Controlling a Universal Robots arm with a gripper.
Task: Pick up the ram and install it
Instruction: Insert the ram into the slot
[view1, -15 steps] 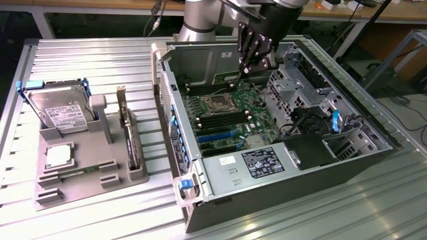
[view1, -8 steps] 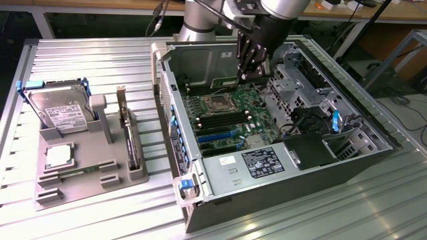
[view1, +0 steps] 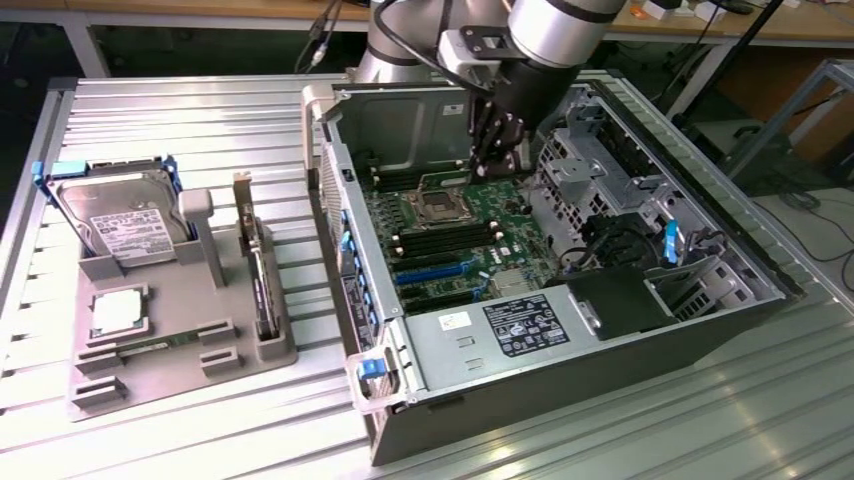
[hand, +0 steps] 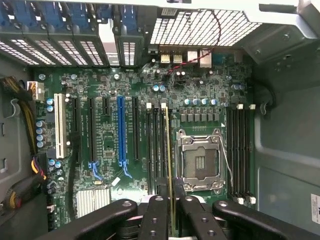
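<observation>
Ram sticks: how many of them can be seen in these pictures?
2. One ram stands edge-on in the pincer, at the slots beside the socket. A second ram seems to lie on the tray, near the processor. Others may be hidden.

The exterior camera sits high, off my arm (view1: 561, 30), and looks down at a slant on the table (view1: 174, 110) and the whole open computer case (view1: 561, 350) from well back. My wrist camera faces straight down past my pincer (hand: 171, 196) into that case, close above the motherboard (hand: 110, 85). Both share the processor socket (hand: 200, 160) and the slots (hand: 239, 150) beside it.
</observation>
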